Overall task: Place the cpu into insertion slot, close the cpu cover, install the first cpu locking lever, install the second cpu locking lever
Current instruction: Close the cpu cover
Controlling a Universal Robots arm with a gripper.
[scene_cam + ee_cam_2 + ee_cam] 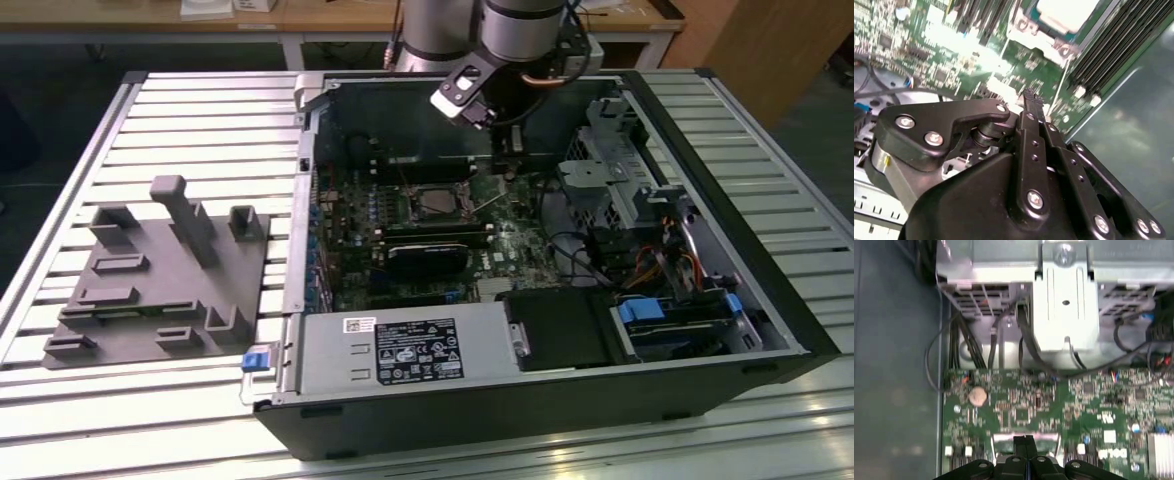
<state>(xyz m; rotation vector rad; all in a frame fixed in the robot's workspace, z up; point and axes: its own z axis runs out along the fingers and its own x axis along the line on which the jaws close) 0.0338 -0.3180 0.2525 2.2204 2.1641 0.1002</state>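
Hovering near one seated cpu (1066, 12) — one tool (1024, 440), closed tight, gripping nothing.

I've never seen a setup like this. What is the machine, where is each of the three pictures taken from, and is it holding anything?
It is a single robot arm whose hand reaches into an open computer case lying on a slatted metal table. The exterior view looks on from off the arm; both wrist views ride on the arm and look past the hand at the green circuit board. On the exterior view's left, beside the case, sits a grey moulded holder. On the board is the insertion slot; in the second wrist view the pale cpu lies in it, framed by the silver cpu cover. The hand is over the board beside the slot, fingers pressed together, holding nothing I can see.
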